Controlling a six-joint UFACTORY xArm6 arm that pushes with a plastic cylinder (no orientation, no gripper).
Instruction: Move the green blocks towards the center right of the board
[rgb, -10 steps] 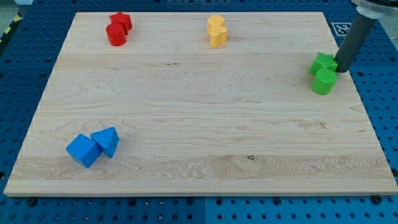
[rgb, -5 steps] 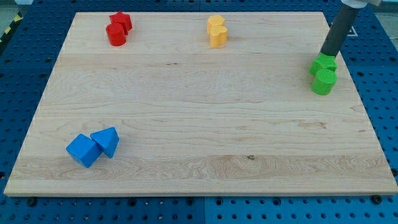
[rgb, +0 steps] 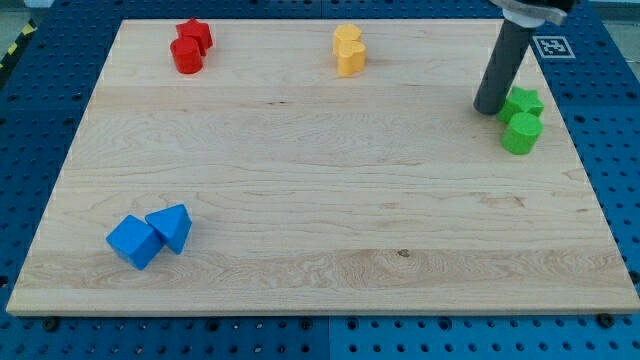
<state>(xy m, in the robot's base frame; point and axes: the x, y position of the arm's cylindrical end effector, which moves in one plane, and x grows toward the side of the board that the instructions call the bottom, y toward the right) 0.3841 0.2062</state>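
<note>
Two green blocks sit together near the board's right edge, above mid height: a green star-like block (rgb: 525, 102) and, just below and touching it, a green cylinder (rgb: 521, 133). My tip (rgb: 487, 109) stands on the board at the left side of the upper green block, very close to or touching it. The dark rod rises from it toward the view's top.
Two red blocks (rgb: 189, 46) sit at the top left, two yellow blocks (rgb: 349, 50) at the top centre, and a blue cube (rgb: 134, 241) with a blue triangular block (rgb: 171, 226) at the bottom left. The wooden board (rgb: 300, 160) lies on a blue pegboard.
My tip has moved from the right side of the green blocks, over their top, to their left side. The green blocks have shifted slightly if at all.
</note>
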